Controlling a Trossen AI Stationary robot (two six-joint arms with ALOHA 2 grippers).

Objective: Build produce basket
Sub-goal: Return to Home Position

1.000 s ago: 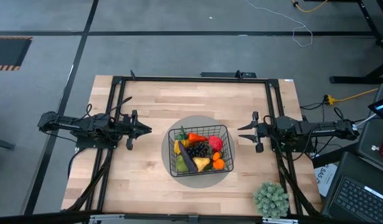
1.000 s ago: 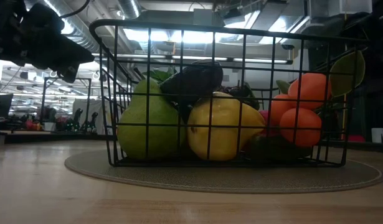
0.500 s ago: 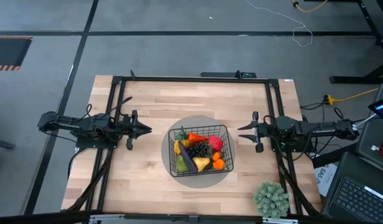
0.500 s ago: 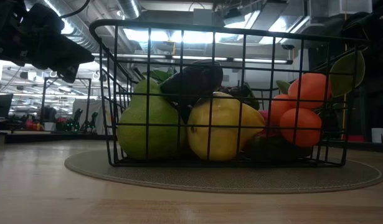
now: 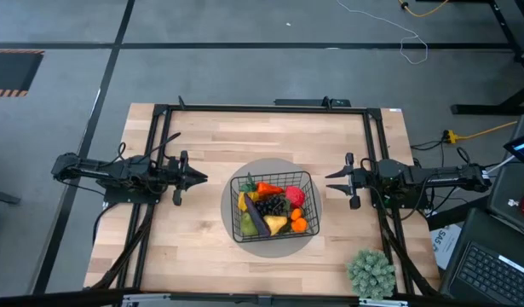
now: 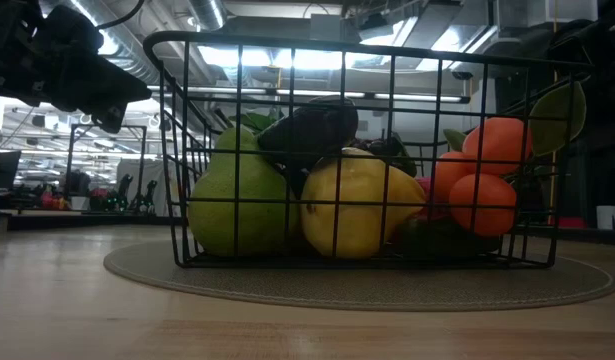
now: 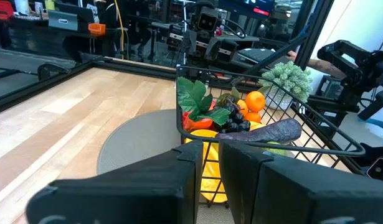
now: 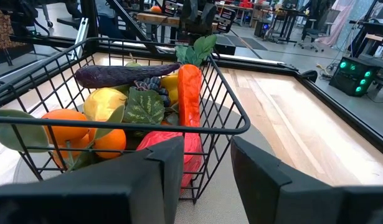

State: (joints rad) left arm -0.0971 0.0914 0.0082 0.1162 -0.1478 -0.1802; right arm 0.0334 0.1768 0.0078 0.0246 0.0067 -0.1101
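Observation:
The black wire basket stands on a round grey mat at the table's middle. It holds the produce: an orange carrot, a purple eggplant, dark grapes, a red pepper, tangerines, a green fruit and a yellow fruit. My left gripper hovers level to the left of the basket, shut and holding nothing. My right gripper hovers level to the right of the basket, slightly open and holding nothing. Both point at the basket from a short distance.
A bushy pale-green plant stands at the table's near right corner. A black frame runs along the table's far edge and down both sides. Bare wood lies all around the mat.

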